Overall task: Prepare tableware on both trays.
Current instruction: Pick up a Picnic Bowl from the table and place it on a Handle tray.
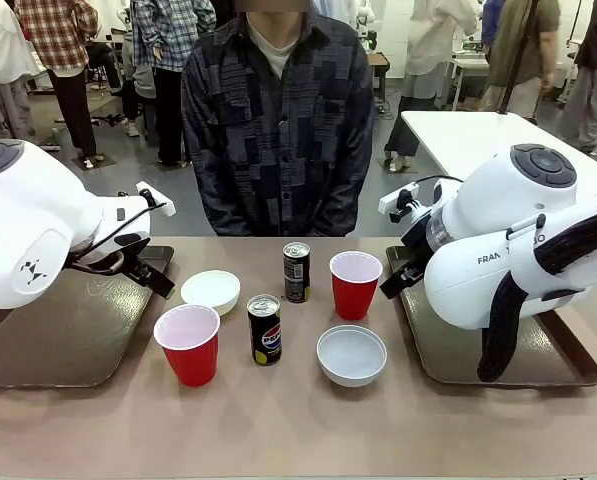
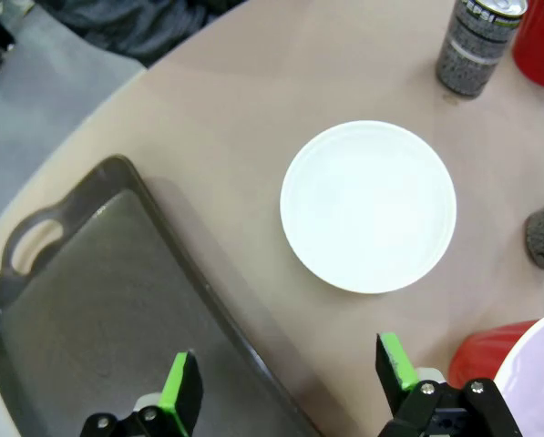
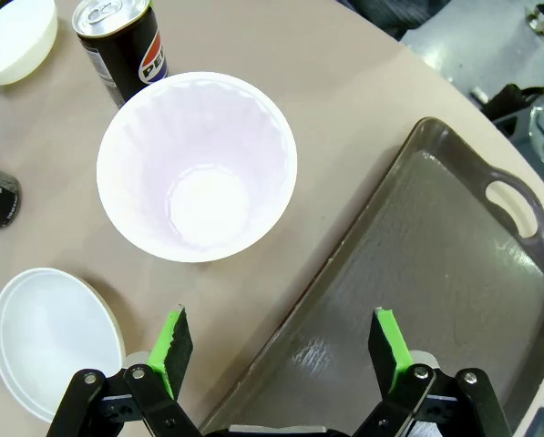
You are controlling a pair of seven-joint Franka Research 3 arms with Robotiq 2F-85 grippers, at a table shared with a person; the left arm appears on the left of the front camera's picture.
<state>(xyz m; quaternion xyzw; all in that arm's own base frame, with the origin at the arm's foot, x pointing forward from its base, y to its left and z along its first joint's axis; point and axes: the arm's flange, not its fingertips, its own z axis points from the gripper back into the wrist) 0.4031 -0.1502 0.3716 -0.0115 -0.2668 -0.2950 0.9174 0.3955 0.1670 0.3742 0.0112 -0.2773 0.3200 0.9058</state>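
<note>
Six pieces of tableware sit on the bare table between the trays, none loaded yet: near cup, far cup, left bowl, right bowl, near can, far can. Left tray and right tray carry nothing. Left gripper hovers over the left tray's inner rim, fingers spread wide with nothing between them, left bowl just ahead. Right gripper is likewise spread and empty over the right tray's inner rim, far cup just ahead, right bowl off to one side. Judged step: each arm reaching for its nearest piece. The bowl looks too wide to straddle, so pinch its rim, one finger inside and one outside. The cup takes the same wall pinch; close gently, since thin plastic should buckle. Keep clear of the cans nearby: tall, slim, easy to topple. Lift over the raised rim and set down flat, well inside.
</note>
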